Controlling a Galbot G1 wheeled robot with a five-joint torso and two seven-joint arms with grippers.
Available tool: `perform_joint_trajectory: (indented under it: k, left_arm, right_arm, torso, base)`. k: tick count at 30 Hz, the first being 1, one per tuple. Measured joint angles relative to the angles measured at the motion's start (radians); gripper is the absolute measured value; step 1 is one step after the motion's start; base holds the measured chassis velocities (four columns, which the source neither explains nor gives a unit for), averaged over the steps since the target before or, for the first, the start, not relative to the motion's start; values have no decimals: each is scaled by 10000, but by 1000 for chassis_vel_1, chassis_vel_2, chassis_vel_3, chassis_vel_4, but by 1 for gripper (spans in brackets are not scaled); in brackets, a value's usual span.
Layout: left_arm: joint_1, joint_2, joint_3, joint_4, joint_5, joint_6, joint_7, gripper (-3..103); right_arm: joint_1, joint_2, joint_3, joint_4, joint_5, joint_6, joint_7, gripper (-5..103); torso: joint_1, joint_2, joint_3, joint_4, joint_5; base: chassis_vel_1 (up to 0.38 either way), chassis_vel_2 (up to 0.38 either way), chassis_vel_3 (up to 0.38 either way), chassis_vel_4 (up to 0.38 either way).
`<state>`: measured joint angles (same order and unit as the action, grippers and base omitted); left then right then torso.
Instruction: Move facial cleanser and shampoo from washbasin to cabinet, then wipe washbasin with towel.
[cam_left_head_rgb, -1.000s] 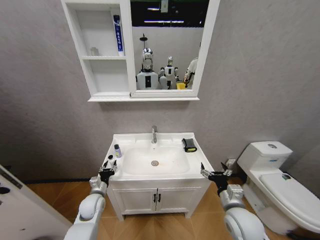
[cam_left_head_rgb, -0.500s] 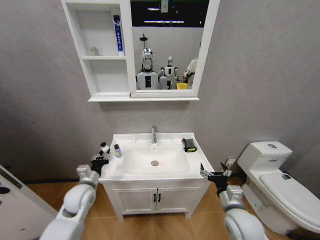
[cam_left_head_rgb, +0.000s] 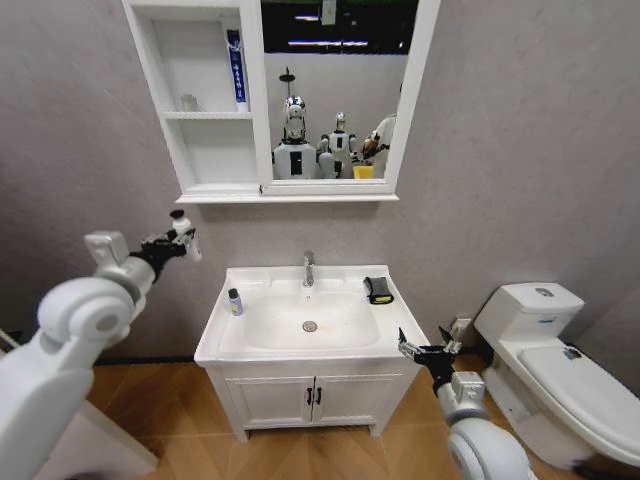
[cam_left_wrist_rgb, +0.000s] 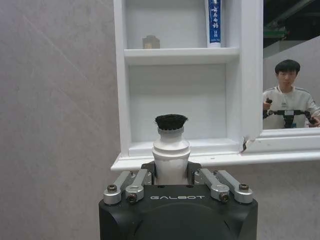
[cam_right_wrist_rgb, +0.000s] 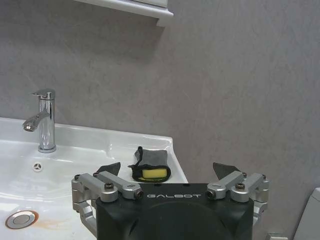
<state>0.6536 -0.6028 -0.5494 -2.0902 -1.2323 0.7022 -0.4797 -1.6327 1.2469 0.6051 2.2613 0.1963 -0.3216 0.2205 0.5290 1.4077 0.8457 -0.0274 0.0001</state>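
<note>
Hanging above the washbasin (cam_left_head_rgb: 225, 340): cabinet (cam_left_head_rgb: 205, 150). Raised left of it, left gripper (cam_left_head_rgb: 178, 238) clenched on facial cleanser (cam_left_wrist_rgb: 171, 152). Parked at front right corner, right gripper (cam_left_head_rgb: 425, 350), jaws spread. Resting on rim: towel (cam_left_head_rgb: 378, 290), shampoo (cam_left_head_rgb: 235, 301).

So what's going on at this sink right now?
The left tool is shut on the facial cleanser, holding it up in the air just below and left of the cabinet, facing its lowest open shelf. The shampoo stands on the left rim of the washbasin, and the towel lies at its back right corner. The right tool is open, low by the basin's front right corner.
</note>
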Motion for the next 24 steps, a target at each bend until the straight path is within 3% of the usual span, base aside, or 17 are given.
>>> perform_joint_trajectory:
  k: [3,4,7,8,11,17,24]
  left_arm:
    - [-1550,259,874,806,-290,43,192,32]
    - [-1550,259,874,806,-290,43,192,32]
    - [-3526,181,2144,1735,-290,33,408,32]
    - [-3526,181,2144,1735,-290,33,408,32]
    - [-4930,-267,3483,2723,-312,134,459,32]
    - [-6578,-1119,4906,4495,-97,361,606,32]
    - [-8212,-2125,5867,6596,1243,188,1776,32]
  right_arm:
    - [-46,105,-6,-30,-81,0,0,100]
    - [-46,105,-6,-30,-81,0,0,100]
    - [-52,162,11,-37,-103,1,0,100]
    - [-52,162,11,-37,-103,1,0,100]
    - [-54,176,71,-68,-105,6,1,100]
    - [-60,125,169,-136,-84,25,8,100]
    - [-5,-5,316,-239,74,63,19,100]
  torso:
    - [0,0,0,-3,-1]
    - [0,0,0,-3,-1]
    - [1,0,0,-1,0]
    - [1,0,0,-1,0]
    - [1,0,1,-3,-1]
    - [1,0,1,-4,-2]
    - [2,0,1,-5,3]
  base:
    - [0,0,0,0]
    - [0,0,0,0]
    - [0,0,0,0]
    - [0,0,0,0]
    - [0,0,0,0]
    - [0,0,0,0]
    - [0,0,0,0]
